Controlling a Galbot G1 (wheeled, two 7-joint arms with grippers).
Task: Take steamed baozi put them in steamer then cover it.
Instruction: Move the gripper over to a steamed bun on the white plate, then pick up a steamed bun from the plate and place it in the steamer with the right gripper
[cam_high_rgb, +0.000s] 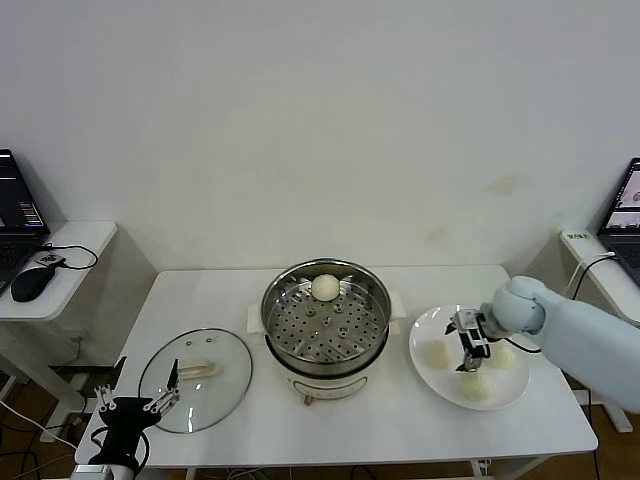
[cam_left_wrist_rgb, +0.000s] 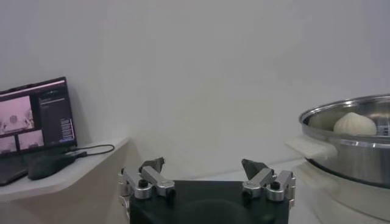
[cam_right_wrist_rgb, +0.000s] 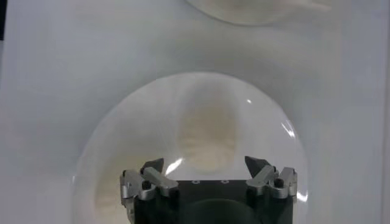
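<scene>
Looking down from the head, the right gripper (cam_high_rgb: 470, 348) hangs spread over the white plate (cam_high_rgb: 425, 330), among three baozi (cam_high_rgb: 437, 353), likely lining up the next pick; one bun (cam_high_rgb: 325, 288) already sits in the steamer (cam_high_rgb: 325, 322). The cover (cam_high_rgb: 195, 380) lies flat at the robot's left, clear of the pot. The left gripper (cam_high_rgb: 140, 405) idles spread beside it. From the left wrist, that gripper (cam_left_wrist_rgb: 204, 173) holds nothing. From the right wrist, the open fingers (cam_right_wrist_rgb: 152, 173) straddle a bun (cam_right_wrist_rgb: 206, 137) lying just ahead, untouched.
</scene>
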